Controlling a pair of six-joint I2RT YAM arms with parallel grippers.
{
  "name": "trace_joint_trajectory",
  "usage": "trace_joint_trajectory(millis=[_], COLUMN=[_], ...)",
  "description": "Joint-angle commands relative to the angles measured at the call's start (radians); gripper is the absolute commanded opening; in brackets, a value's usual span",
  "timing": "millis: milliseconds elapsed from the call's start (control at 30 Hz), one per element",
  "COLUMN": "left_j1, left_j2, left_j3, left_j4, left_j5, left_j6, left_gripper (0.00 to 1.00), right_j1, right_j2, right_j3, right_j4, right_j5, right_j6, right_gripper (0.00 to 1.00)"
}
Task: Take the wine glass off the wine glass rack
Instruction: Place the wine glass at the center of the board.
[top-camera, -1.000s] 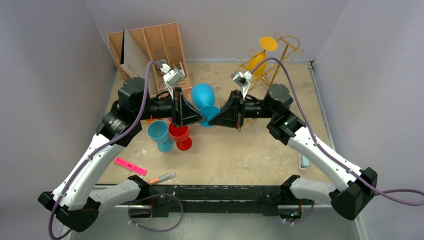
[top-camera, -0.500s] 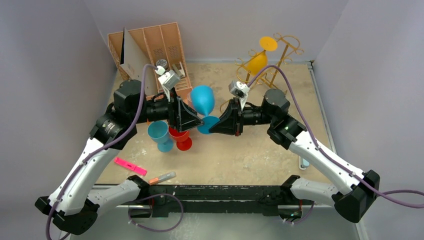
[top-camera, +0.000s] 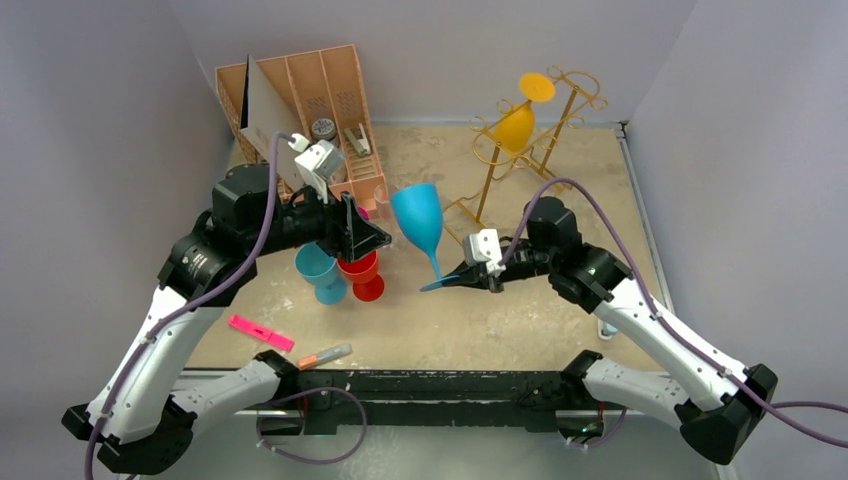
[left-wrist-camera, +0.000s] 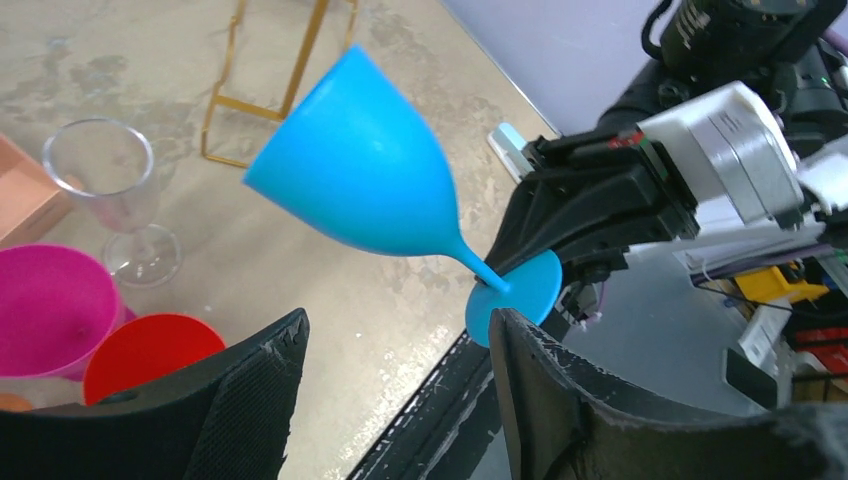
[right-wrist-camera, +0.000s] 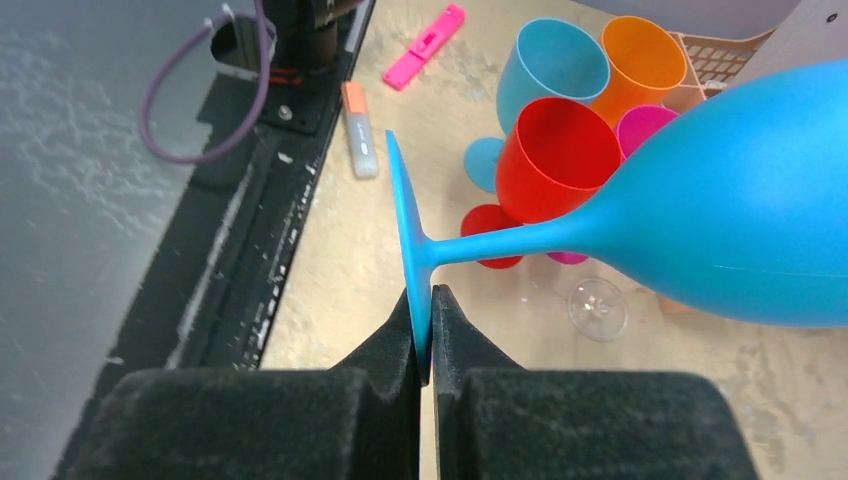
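Note:
A blue wine glass (top-camera: 418, 215) hangs tilted in the air above the table's middle, its bowl up and to the left. My right gripper (top-camera: 462, 277) is shut on the edge of its flat foot (right-wrist-camera: 408, 230), with the fingers pinching the disc from both sides. My left gripper (left-wrist-camera: 398, 325) stands open to the left of the glass with nothing between its fingers; in the left wrist view the foot sits just past its right finger. The gold wire wine glass rack (top-camera: 580, 95) stands at the back right, and a yellow wine glass (top-camera: 514, 125) hangs upside down from it.
A tan slotted organiser (top-camera: 300, 90) stands at the back left. Below the left gripper are a light blue cup (top-camera: 318, 265), a red cup (top-camera: 358, 270), a magenta cup (left-wrist-camera: 45, 305) and a clear glass (left-wrist-camera: 100, 170). A pink marker (top-camera: 260, 332) and an orange marker (top-camera: 325, 354) lie near the front edge.
My left gripper has opened, let go of the blue glass's foot and drawn back to the left. The right gripper has carried the glass forward and tilted it.

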Motion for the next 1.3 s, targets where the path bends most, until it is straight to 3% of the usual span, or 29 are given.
trace_joint_trajectory(millis=[0, 233, 433, 667, 933, 1100, 1267], left_j1=[0.003, 0.002, 0.002, 0.003, 0.002, 0.001, 0.0], left_j2=[-0.025, -0.004, 0.101, 0.187, 0.277, 0.269, 0.288], left_j3=[0.025, 0.031, 0.059, 0.094, 0.103, 0.042, 0.02], left_j4=[0.011, 0.014, -0.02, 0.02, 0.013, 0.096, 0.092], left_j5=[-0.095, -0.11, -0.051, 0.067, 0.288, 0.427, 0.449], left_j6=[-0.001, -0.014, -0.029, -0.028, -0.005, -0.025, -0.037], left_gripper=[0.65, 0.73, 0.77, 0.78, 0.75, 0.71, 0.68], right_j1=[0.004, 0.004, 0.009, 0.019, 0.033, 0.035, 0.036], right_j2=[-0.026, -0.083, -0.095, -0.106, -0.137, -0.133, -0.131], right_j3=[-0.037, -0.158, -0.192, -0.233, -0.269, -0.272, -0.272], right_j4=[-0.047, 0.041, -0.08, -0.098, -0.065, -0.055, -0.049], right_j5=[-0.002, 0.072, 0.062, 0.049, 0.032, 0.031, 0.051], right_j6=[-0.253, -0.308, -0.517, -0.606, -0.655, -0.673, -0.683], right_gripper=[0.0, 0.0, 0.0, 0.0, 0.0, 0.0, 0.0])
